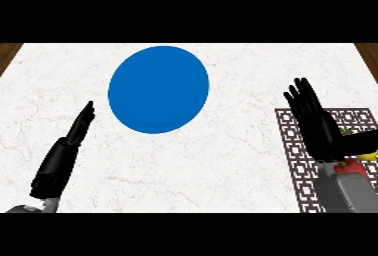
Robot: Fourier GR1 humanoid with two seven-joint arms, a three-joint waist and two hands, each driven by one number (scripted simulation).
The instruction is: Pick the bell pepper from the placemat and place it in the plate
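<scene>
The bell pepper [353, 164] lies on the placemat [295, 150] at the desk's right edge, mostly hidden behind the right hand [319, 131]; only a bit of red shows past the thumb and wrist. Judging by its kind, it should be light, hollow and fairly stiff, with a smooth waxy skin that could slip between the fingers (a hold across the broad body looks safer than one near the stem). How it is turned cannot be told from what shows.

The right hand stands over the placemat's far part with its fingers [303, 97] straight and spread, pointing toward the desk's far edge, and the thumb held out to the right above the pepper. It holds nothing; whether the palm touches the pepper cannot be seen.

The blue plate [159, 90] sits well apart, near the middle of the desk's [221, 165] far edge, with nothing on it. The left hand [77, 127] rests open near the desk's left edge, fingers straight.
</scene>
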